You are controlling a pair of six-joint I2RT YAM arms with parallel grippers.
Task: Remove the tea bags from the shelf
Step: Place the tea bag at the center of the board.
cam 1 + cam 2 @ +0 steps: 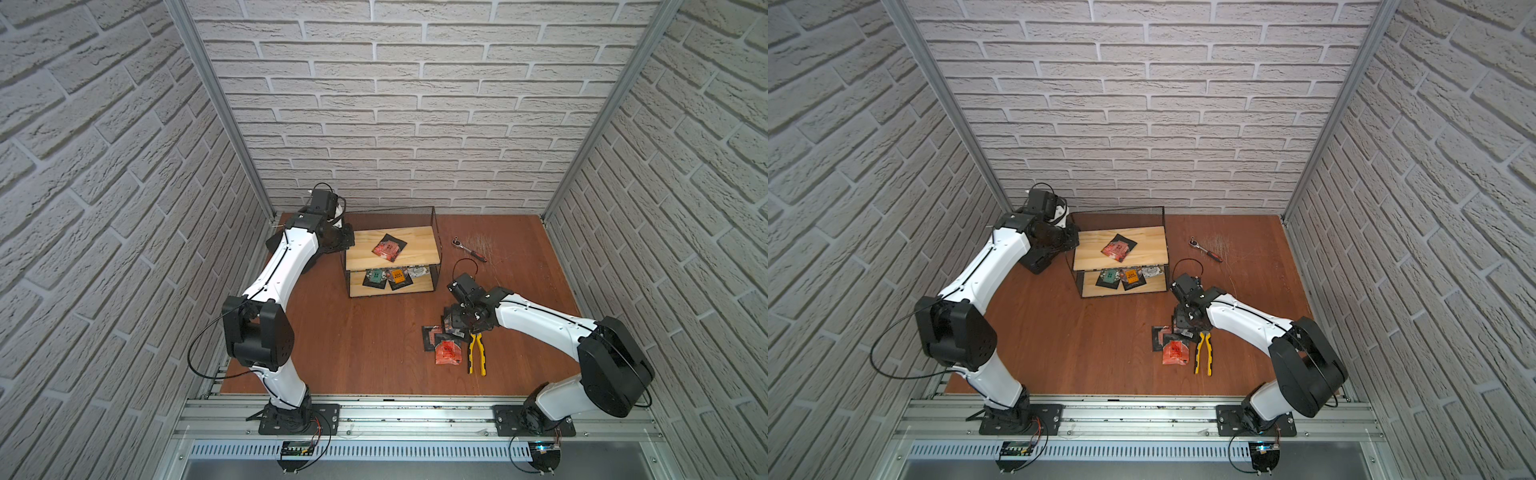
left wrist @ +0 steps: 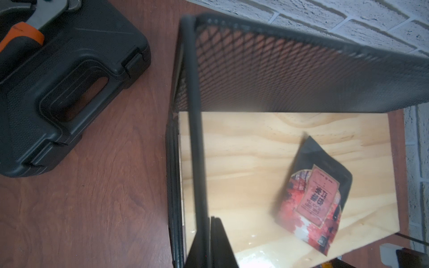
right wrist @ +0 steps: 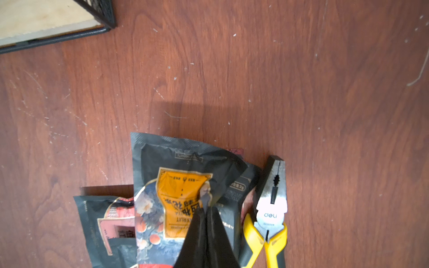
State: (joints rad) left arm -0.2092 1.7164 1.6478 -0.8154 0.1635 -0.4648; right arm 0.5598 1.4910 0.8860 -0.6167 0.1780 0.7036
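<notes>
The shelf (image 1: 365, 249) (image 1: 1096, 249) stands at the back of the table, with black wire and two pale boards. One red-labelled tea bag (image 1: 389, 248) (image 2: 313, 199) lies on its top board. Three more tea bags (image 1: 397, 277) lie in a row on the lower board. My left gripper (image 2: 214, 219) is shut and empty, right at the wire frame of the shelf's left end. My right gripper (image 3: 205, 201) (image 1: 455, 328) is low over the table, right of the shelf. It is shut on a fold of an orange-labelled tea bag (image 3: 181, 185), which lies over a pile of other tea bags (image 1: 448, 352).
Yellow-handled pliers (image 1: 478, 353) (image 3: 271, 208) lie touching the right side of the pile. A ratchet wrench (image 1: 469, 249) lies at the back right. A black tool case (image 2: 58, 81) with an orange-handled tool (image 2: 23, 39) on it sits left of the shelf, under my left arm.
</notes>
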